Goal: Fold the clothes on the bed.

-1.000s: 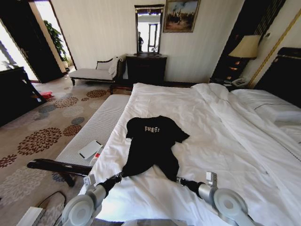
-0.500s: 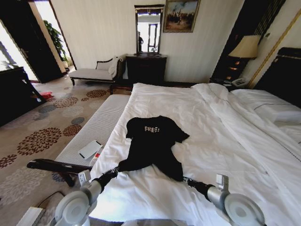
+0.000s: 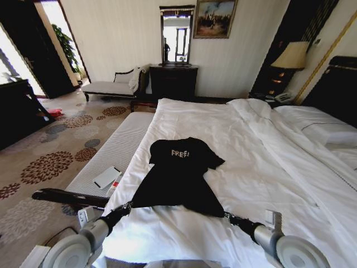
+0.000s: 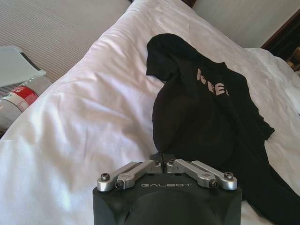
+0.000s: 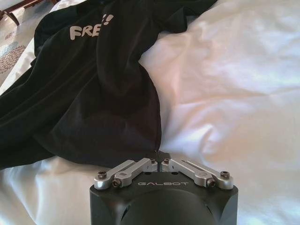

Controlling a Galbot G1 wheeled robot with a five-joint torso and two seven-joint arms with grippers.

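Observation:
The clothes, a black T-shirt [image 3: 178,176] with pale "FREE!" lettering, lie flat near the foot of the bed [image 3: 268,167], on its white duvet, collar away from me. My left gripper [image 3: 129,206] is shut on the hem's left corner, and the left wrist view shows its fingers pinched together on the cloth [image 4: 161,156]. My right gripper [image 3: 226,214] is shut on the hem's right corner, seen up close in the right wrist view [image 5: 158,158]. The hem is stretched wide between them.
A white-cushioned bench [image 3: 114,148] with dark legs runs along the bed's left side. It carries a flat white item [image 3: 107,177] and a bottle [image 4: 18,96]. Pillows [image 3: 329,131] lie at the far right. Patterned carpet [image 3: 50,162] covers the floor on the left.
Both grippers have moved apart and a little up with the hem in them. The shirt's lower edge is now spread wide and flat instead of bunched narrow.

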